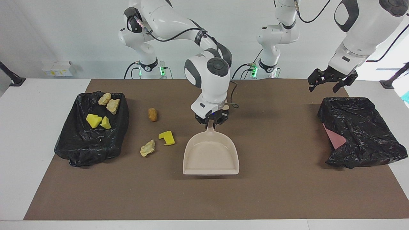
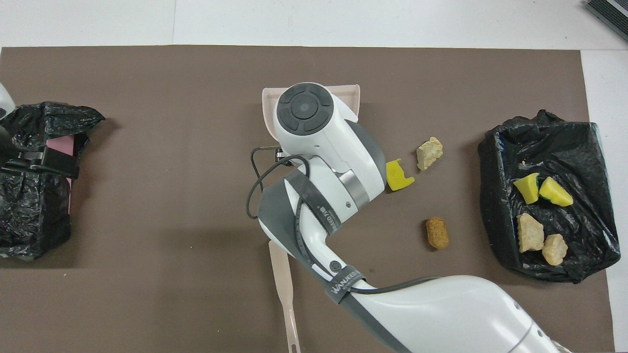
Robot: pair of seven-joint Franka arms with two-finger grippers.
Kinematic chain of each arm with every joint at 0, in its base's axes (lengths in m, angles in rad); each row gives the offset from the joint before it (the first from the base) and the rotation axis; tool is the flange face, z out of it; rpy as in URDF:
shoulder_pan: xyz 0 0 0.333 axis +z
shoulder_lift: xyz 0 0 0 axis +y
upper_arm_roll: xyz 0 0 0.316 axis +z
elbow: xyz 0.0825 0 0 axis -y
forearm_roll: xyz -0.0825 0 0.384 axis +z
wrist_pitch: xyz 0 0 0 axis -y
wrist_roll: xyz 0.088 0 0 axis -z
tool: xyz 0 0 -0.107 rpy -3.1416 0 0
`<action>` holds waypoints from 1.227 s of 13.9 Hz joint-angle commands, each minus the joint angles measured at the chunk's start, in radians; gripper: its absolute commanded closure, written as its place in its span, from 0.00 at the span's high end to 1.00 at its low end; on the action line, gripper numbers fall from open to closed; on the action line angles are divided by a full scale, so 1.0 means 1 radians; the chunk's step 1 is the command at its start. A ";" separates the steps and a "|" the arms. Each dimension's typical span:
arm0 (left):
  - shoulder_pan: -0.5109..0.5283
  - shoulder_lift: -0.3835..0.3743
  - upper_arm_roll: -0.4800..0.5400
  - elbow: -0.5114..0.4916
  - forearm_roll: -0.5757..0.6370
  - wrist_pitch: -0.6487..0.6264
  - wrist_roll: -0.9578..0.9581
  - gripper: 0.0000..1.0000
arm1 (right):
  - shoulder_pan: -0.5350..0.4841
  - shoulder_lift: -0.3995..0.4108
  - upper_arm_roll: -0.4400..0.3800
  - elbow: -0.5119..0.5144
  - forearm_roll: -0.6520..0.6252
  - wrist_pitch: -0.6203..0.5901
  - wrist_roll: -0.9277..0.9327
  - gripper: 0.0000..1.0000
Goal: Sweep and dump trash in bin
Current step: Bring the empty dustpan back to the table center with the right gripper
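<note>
A: So, where is the trash now?

B: Four bits sit in the black plastic bag bin (image 1: 91,127) at the right arm's end of the surface: two yellow sponge chunks (image 1: 97,121) and two tan bread-like lumps (image 1: 109,103). Three bits lie on the brown mat (image 1: 204,198) beside that bin: a golden-brown bread lump (image 1: 152,114), a yellow sponge piece with a notch (image 1: 167,137), and a pale tan scrap (image 1: 147,148).

A: What do the claws do?

B: The right claw (image 1: 211,122) is shut tight on the handle of the beige plastic dustpan (image 1: 211,155), near the middle of the mat. The left claw (image 1: 332,82) waits, wide open and holding nothing, up over the mat's edge by the second black bag bin (image 1: 361,131).

A: How will the trash feel?

B: I think it is very light and squishy. It could roll or skip away when pushed, so go slow. A soft push from the side should do.

A: And the tools?

B: The dustpan looks stiff and light; its handle is the spot to hold. The flat beige hand brush (image 2: 283,289) lies nearer the robots, and its long thin handle looks best to grab.
</note>
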 commanded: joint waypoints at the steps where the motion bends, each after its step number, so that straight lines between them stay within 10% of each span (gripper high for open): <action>1: -0.007 -0.012 0.006 -0.016 -0.010 0.007 0.012 1.00 | 0.028 0.072 -0.002 0.067 0.035 0.025 0.018 0.00; 6: -0.007 -0.006 0.006 -0.006 -0.010 0.011 0.009 1.00 | 0.037 0.104 0.001 0.046 0.103 0.097 0.003 0.03; 13: -0.008 0.000 0.006 -0.006 -0.044 0.054 0.009 1.00 | 0.037 0.084 -0.002 -0.005 0.110 0.093 0.020 0.70; 17: -0.036 0.008 0.006 -0.015 -0.041 0.077 0.010 1.00 | 0.037 -0.036 -0.004 -0.071 0.114 0.053 0.022 0.74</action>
